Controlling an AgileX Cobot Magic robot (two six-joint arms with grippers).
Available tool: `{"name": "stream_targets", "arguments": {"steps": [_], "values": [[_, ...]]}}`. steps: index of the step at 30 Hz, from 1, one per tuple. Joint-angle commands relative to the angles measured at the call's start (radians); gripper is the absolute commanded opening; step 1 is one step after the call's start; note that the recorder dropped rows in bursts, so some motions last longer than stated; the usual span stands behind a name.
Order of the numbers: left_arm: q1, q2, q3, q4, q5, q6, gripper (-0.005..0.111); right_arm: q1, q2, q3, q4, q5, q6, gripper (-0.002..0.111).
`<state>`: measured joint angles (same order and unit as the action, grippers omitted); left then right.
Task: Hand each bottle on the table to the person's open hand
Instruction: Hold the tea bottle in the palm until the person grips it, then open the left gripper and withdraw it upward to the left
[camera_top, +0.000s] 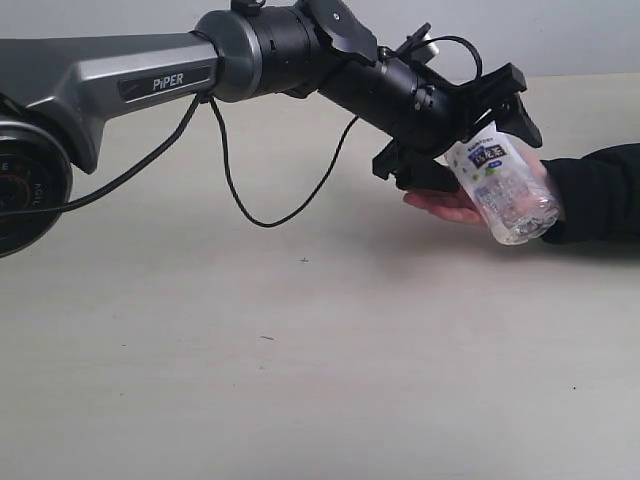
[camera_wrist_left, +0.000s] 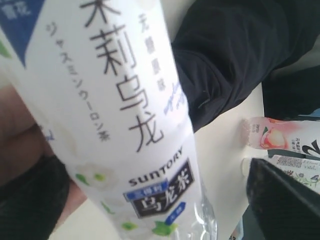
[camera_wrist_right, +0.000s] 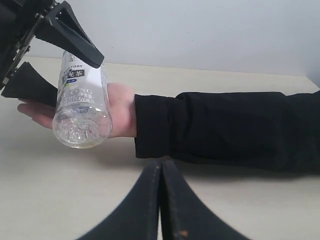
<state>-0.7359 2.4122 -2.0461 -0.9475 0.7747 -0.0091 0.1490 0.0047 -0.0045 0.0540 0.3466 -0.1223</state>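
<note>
Exterior view: left tool (camera_top: 482, 152) w/ clear plastic bottle (camera_top: 512, 198).

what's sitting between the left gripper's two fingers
The white flowered-label bottle, held by the left gripper at the person's open hand. The right wrist view shows it clearest.

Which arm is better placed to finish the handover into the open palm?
Left. The left gripper clamps the clear plastic bottle with the white flowered label over the person's open hand; the right gripper is shut, empty, apart.
</note>
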Motion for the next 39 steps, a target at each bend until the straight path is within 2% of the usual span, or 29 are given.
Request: {"name": "stream_targets", "arguments": {"steps": [1, 20, 35, 38, 39], "values": [[0.002, -0.024, -0.006, -0.011, 0.033, 0.067, 0.092, -0.003, -0.005, 0.005, -0.003, -0.003, -0.006, 0.0], [0.029, -0.143, -0.006, 0.13, 0.219, 0.118, 0.092, -0.003, -0.005, 0.005, -0.003, -0.008, -0.006, 0.0], [0.032, -0.261, -0.006, 0.183, 0.284, 0.364, 0.092, -0.003, -0.005, 0.005, -0.003, -0.003, -0.006, 0.0], [0.032, -0.284, -0.006, 0.187, 0.294, 0.415, 0.087, -0.003, -0.005, 0.005, -0.003, -0.003, -0.006, 0.0], [0.032, -0.295, -0.004, 0.187, 0.297, 0.429, 0.08, -0.003, -0.005, 0.005, -0.003, -0.003, -0.006, 0.0]]}}
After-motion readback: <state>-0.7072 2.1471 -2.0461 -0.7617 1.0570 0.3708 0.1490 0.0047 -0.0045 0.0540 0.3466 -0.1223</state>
